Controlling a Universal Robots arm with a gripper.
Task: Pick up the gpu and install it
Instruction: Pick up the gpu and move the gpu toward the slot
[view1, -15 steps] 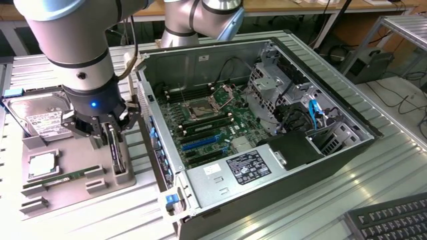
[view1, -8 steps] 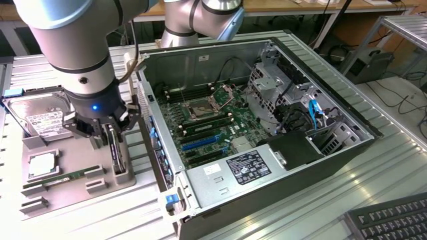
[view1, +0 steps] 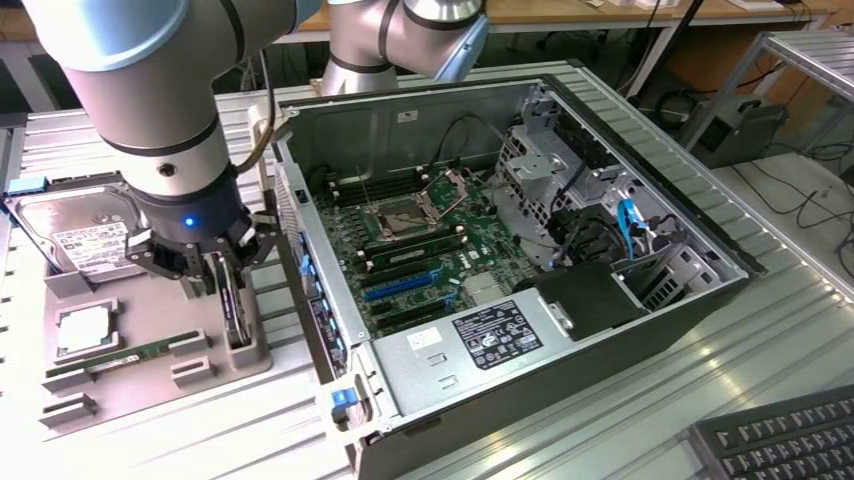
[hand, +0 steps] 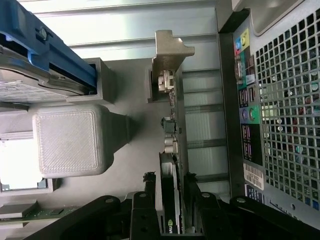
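Beyond your ribbed metal table (view1: 781, 325), a wooden bench (view1: 561, 13); beside the table, a grey rack (view1: 805, 45), loose floor cables (view1: 810, 203).

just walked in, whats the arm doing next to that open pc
The robot arm's claw is down at the gpu, which stands on edge in a slot of the grey parts tray beside the open computer case. The claw is open, with a finger on either side of the card. The card sits in the tray, not yet lifted. A hard drive lies on the same tray.
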